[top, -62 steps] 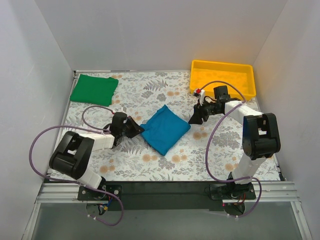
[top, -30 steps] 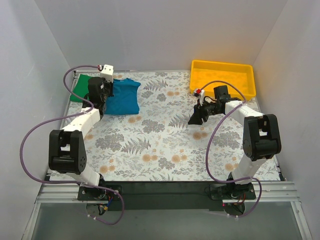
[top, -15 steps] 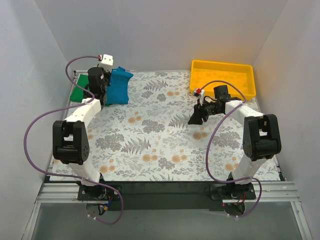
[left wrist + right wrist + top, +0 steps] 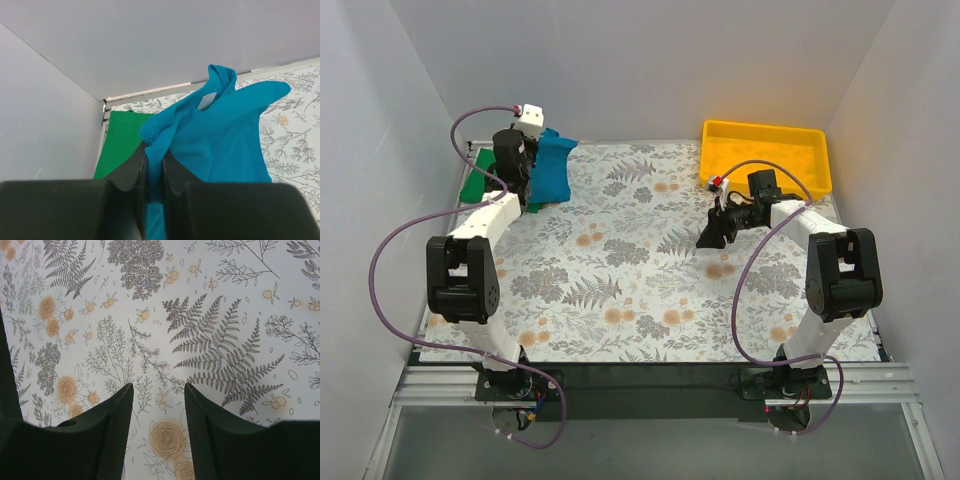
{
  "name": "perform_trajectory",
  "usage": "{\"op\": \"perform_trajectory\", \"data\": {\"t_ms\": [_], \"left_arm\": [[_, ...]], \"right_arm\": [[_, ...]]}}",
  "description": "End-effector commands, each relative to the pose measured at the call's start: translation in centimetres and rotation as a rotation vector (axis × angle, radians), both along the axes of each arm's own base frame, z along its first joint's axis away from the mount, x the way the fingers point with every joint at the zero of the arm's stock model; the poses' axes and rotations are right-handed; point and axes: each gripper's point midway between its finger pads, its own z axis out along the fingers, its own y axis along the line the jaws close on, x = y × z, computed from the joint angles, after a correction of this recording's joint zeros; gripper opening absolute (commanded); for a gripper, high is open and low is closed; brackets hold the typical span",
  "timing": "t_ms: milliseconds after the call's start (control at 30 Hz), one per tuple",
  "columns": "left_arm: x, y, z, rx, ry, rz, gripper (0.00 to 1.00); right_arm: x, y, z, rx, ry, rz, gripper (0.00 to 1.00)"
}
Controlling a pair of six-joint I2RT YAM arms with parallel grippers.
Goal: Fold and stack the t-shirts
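Left hand (image 4: 154, 170) is up at the 10 o'clock corner of the surface (image 4: 640, 270), jaws pinched nearly shut on a fold of the teal-blue t-shirt (image 4: 225, 135). The cloth is squeezed between the two dark fingers (image 4: 130, 170). The shirt hangs bunched and upright from the grip, with a white neck label showing near the top in the left wrist view. Two seconds back this shirt lay as a folded square at the centre of the surface, the left hand at its 9 o'clock edge. A second ago it was already at the far left, carried in the left hand beside the green one. Half a second ago it was lifted and gathered; since then it has shifted only slightly further toward the corner. The green t-shirt (image 4: 476, 185) lies folded flat in that same corner and has not moved; it is now largely hidden behind the left arm and the hanging teal cloth. Whether the teal hem touches the green cannot be told. Right hand (image 4: 157, 405) has not moved across the frames: at about 2 o'clock, jaws roughly half open, nothing between them, only the floral print below. The yellow tray (image 4: 765, 130) sits at 1 o'clock, just beyond the right hand, unchanged.
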Motion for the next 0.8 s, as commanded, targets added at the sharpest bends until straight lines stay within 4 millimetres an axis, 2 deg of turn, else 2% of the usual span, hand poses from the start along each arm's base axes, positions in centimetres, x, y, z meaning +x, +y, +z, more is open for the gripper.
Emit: {"op": "perform_trajectory", "data": {"t_ms": [0,133,167,200,267,633,767], "left_arm": [[0.1,1.4,3.8,0.025,-0.088,0.03,0.0],[-0.4,0.7,3.9,0.003,-0.086,-0.017,0.0],[-0.9,0.5,4.6,-0.002,-0.103,-0.028,0.0],[-1.2,0.4,4.0,-0.001,-0.095,-0.035,0.0],[-1.7,0.4,4.2,0.007,-0.101,-0.037,0.0],[-4.2,0.1,7.4,0.013,-0.168,-0.059,0.0],[-4.7,0.4,7.7,0.023,-0.176,-0.057,0.0]], "right_arm": [[0.7,0.2,1.6,0.026,-0.045,0.017,0.52],[0.7,0.2,1.6,0.026,-0.046,0.018,0.53],[0.7,0.2,1.5,0.023,-0.045,0.017,0.53],[0.7,0.1,1.5,0.024,-0.046,0.017,0.52],[0.7,0.2,1.6,0.026,-0.046,0.019,0.53],[0.7,0.1,1.5,0.02,-0.047,0.017,0.53],[0.6,0.2,1.6,0.022,-0.047,0.019,0.53]]}}
